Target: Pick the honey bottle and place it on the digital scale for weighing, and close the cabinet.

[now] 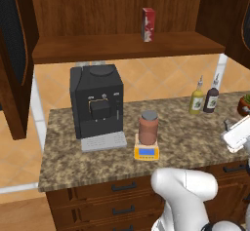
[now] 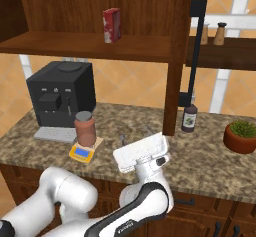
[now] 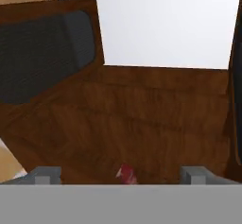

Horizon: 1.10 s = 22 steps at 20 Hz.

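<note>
The honey bottle (image 1: 148,127) (image 2: 85,127), a reddish-brown jar with a grey lid, stands upright on the small yellow digital scale (image 1: 146,151) (image 2: 82,152) on the counter. The cabinet (image 1: 117,10) (image 2: 75,11) above is open, its left door (image 1: 14,54) (image 3: 42,53) and right door (image 2: 180,56) swung outward. My gripper (image 2: 135,133) (image 3: 119,176) hovers over the counter right of the scale, pointing up toward the cabinet interior (image 3: 142,114). Its fingertips (image 3: 45,175) stand wide apart with nothing between them.
A black coffee machine (image 1: 96,103) (image 2: 61,96) stands left of the scale. A red-and-white carton (image 1: 148,24) (image 2: 111,25) sits on the cabinet shelf. A yellow bottle (image 1: 197,98), a dark bottle (image 1: 211,97) (image 2: 189,117) and a potted plant (image 2: 241,135) stand at the right.
</note>
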Available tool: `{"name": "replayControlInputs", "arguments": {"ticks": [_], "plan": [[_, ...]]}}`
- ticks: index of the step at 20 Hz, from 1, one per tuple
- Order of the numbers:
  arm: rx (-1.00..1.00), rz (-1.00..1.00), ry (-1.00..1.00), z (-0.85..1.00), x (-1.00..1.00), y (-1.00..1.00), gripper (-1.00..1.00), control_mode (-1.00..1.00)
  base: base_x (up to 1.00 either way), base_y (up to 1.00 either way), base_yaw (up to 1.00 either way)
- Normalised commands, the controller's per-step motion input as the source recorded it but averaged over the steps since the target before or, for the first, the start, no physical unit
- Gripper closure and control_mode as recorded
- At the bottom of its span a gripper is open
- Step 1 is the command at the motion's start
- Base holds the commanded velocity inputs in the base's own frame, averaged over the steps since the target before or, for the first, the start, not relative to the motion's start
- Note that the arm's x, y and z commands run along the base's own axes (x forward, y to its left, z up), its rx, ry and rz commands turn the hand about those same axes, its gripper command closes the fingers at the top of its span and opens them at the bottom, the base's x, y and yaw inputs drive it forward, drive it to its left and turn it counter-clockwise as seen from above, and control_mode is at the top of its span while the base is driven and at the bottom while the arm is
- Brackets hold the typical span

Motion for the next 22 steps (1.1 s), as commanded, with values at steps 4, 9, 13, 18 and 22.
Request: {"name": "replayControlInputs", "arguments": {"ticks": [4, 9, 13, 18, 22], "plan": [[0.22, -0.05, -0.08, 0.03, -0.05, -0.99, -1.00, -1.00, 0.00, 0.00, 0.00], [0.17, -0.01, 0.02, 0.01, 0.04, -0.88, -1.00, -1.00, 0.00, 0.00, 0.00], [0.13, 0.00, 0.08, 0.00, 0.08, -0.83, -1.00, -1.00, 0.00, 0.00, 0.00], [0.13, 0.00, 0.07, 0.08, 0.16, -0.74, -1.00, -1.00, 0.00, 0.00, 0.00], [0.11, 0.01, 0.07, 0.22, 0.03, -0.54, -1.00, -1.00, 0.00, 0.00, 0.00]]}}
